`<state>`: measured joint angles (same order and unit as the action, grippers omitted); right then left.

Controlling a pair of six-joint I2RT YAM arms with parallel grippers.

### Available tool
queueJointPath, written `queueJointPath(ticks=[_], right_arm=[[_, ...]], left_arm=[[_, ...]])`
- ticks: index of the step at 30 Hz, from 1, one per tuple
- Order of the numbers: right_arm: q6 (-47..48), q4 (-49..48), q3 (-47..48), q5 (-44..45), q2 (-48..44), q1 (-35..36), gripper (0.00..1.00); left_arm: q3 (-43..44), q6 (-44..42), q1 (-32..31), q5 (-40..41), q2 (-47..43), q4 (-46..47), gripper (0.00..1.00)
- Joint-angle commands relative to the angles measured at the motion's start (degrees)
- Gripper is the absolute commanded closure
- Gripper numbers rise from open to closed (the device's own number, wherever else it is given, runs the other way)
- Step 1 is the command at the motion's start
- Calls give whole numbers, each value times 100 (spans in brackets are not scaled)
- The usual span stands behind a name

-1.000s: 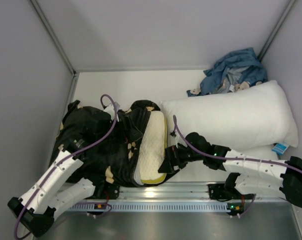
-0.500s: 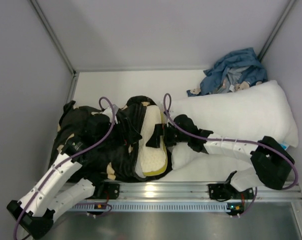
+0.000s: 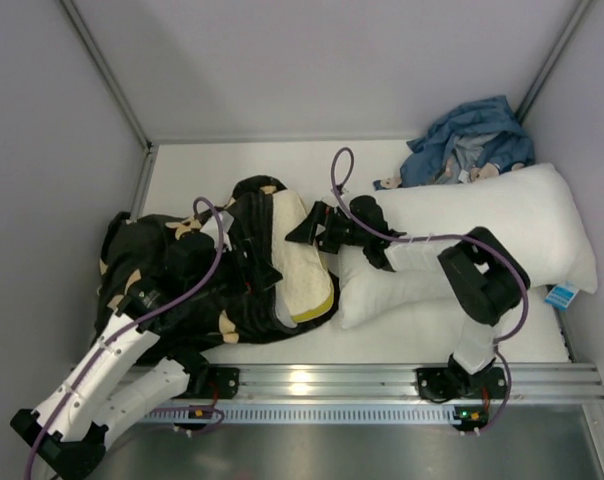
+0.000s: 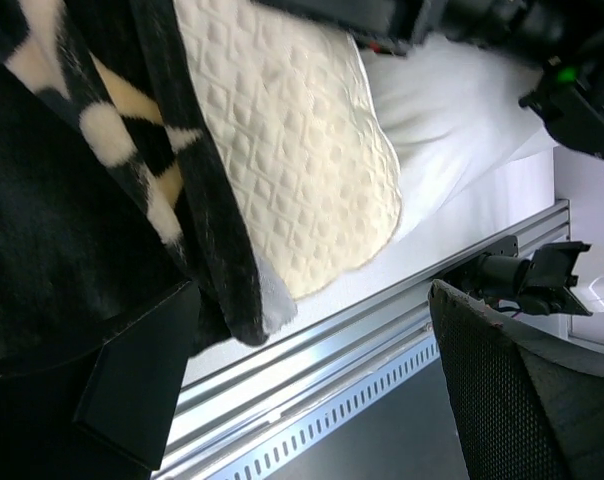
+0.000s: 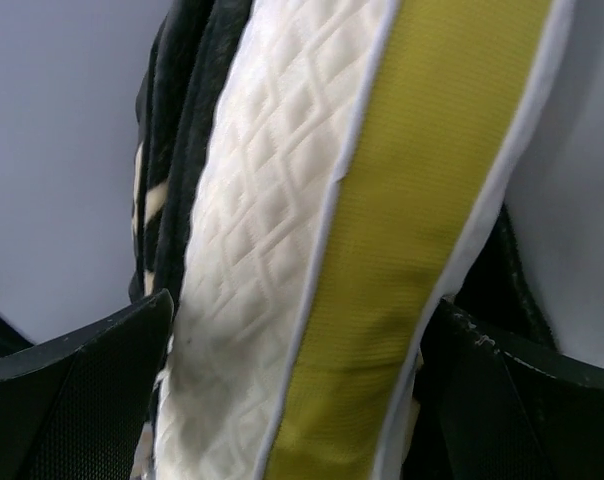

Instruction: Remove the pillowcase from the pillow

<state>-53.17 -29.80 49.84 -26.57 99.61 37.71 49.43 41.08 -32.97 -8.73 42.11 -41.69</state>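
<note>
The black flower-printed pillowcase (image 3: pixel 167 275) lies bunched at the left and still covers the left side of the cream quilted pillow (image 3: pixel 300 268). My right gripper (image 3: pixel 304 225) is at the pillow's far end. In the right wrist view it (image 5: pixel 302 400) is open around the pillow's olive-yellow trim, with the pillowcase (image 5: pixel 187 130) behind. My left gripper (image 3: pixel 254 262) sits on the pillowcase's open edge. In the left wrist view it (image 4: pixel 327 390) is open wide. The pillowcase (image 4: pixel 52 230) hangs against its left finger (image 4: pixel 132 390), beside the pillow (image 4: pixel 292 150).
A large plain white pillow (image 3: pixel 472 235) lies right of the quilted one, touching it. A blue cloth bundle (image 3: pixel 467 140) sits in the far right corner. The metal rail (image 3: pixel 312 380) runs along the near edge. Grey walls close in the left, back and right.
My right gripper has moved from the pillow's near end to its far end. The pillow has shifted away from me and the pillowcase a little to the left.
</note>
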Motion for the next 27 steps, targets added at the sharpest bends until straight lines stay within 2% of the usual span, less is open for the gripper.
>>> queueJointPath(ticks=[1, 6, 9, 10, 12, 13, 15, 16, 21, 23, 27], right_arm=[[-116, -862, 901, -217, 611, -203, 0], [271, 211, 1870, -208, 1375, -194, 1], [403, 474, 2152, -182, 1552, -185, 16], [456, 493, 2178, -156, 1552, -185, 32], [622, 493, 2144, -121, 1483, -185, 52], [676, 528, 2135, -95, 1439, -185, 74], [868, 581, 2091, -86, 1255, -185, 94], [922, 581, 1986, -120, 1158, -185, 100], [1334, 379, 1240, -349, 158, -142, 100], [1501, 483, 1002, -446, -186, -63, 100], [2159, 720, 474, -525, -1003, 227, 100]], left_arm=[[32, 58, 1, -41, -124, -85, 1], [-74, 163, 10, -85, -159, -85, 1], [-153, 234, 1, -76, -264, -85, 1], [-170, 242, 10, -41, -291, -102, 1], [-171, 286, 10, 56, -282, -155, 1], [-153, 304, 10, 65, -265, -172, 1], [-118, 339, 10, 100, -177, -216, 1], [-48, 339, 10, 108, -142, -225, 1], [619, -20, 1, 599, 402, -540, 1], [1251, -370, 10, 802, 944, -795, 1], [2438, -811, 10, 1811, 1940, -1508, 1]])
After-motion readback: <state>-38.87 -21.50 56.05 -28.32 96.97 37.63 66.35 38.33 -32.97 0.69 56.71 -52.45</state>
